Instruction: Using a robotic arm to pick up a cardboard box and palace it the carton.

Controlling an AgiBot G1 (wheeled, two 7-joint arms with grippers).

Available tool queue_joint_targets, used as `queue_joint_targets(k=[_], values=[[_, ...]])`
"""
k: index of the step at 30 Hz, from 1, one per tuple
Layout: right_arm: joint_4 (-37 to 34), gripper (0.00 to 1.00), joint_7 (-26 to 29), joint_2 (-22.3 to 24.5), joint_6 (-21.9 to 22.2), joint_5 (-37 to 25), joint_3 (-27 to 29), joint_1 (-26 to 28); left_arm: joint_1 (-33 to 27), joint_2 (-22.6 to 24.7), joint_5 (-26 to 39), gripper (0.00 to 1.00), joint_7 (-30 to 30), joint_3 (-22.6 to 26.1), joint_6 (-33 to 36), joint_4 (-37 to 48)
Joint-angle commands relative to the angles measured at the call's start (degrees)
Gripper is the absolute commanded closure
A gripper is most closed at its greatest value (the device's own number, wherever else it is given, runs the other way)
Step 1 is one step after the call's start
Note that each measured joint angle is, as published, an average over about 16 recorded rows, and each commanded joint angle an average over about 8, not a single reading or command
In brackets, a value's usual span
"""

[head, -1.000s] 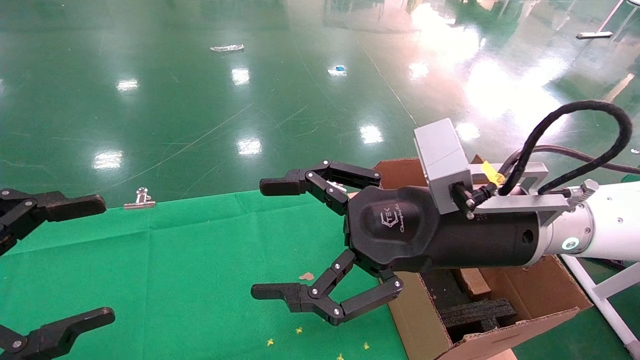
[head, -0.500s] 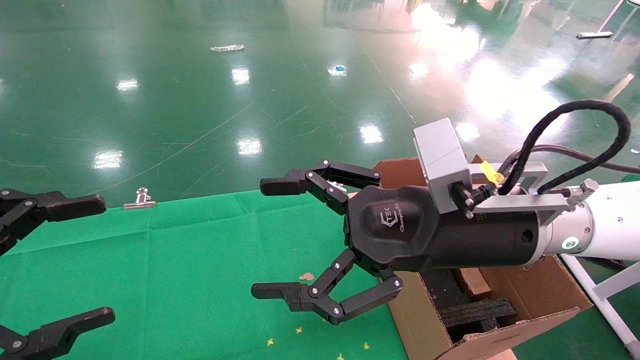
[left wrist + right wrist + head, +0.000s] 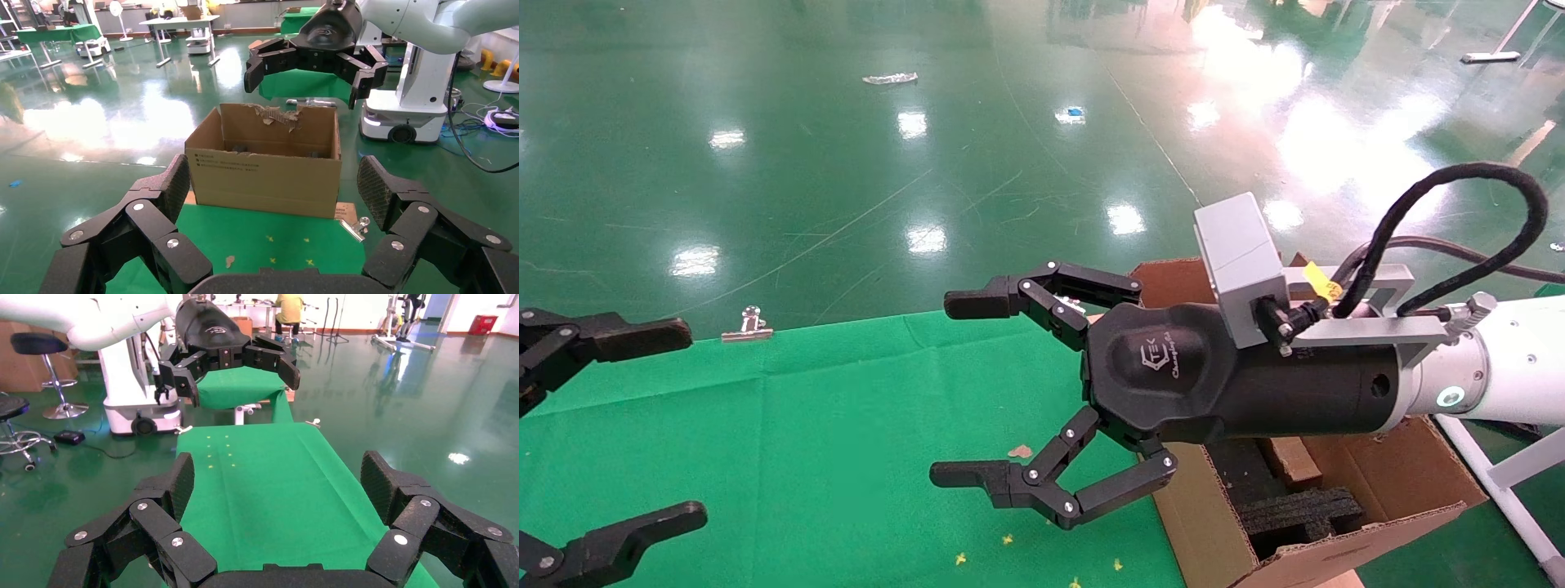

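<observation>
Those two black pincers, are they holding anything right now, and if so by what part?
Nothing is held. The right pincer hangs wide open above the green cloth, beside the carton; the left pincer is open too, with nothing between its fingers.

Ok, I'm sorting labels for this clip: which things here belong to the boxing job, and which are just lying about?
Job: right pincer, open above the green cloth; carton beside it, foam blocks inside; left pincer, open, idle at the cloth's left. The small box is not clearly seen.
Lying about: binder clip; cardboard scrap; floor litter.
</observation>
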Motion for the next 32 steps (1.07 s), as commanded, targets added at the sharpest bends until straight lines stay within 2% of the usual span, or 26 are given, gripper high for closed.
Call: queue_joint_targets(k=[1, 32], values=[[0.0, 0.0, 0.01, 0.0, 0.01, -0.01, -0.01, 0.01, 0.0, 0.0, 0.0, 0.0, 0.0, 0.0, 0.0, 0.0], [0.0, 0.0, 0.01, 0.0, 0.01, -0.01, -0.02, 0.03, 0.0, 0.0, 0.0, 0.0, 0.0, 0.0, 0.0, 0.0]])
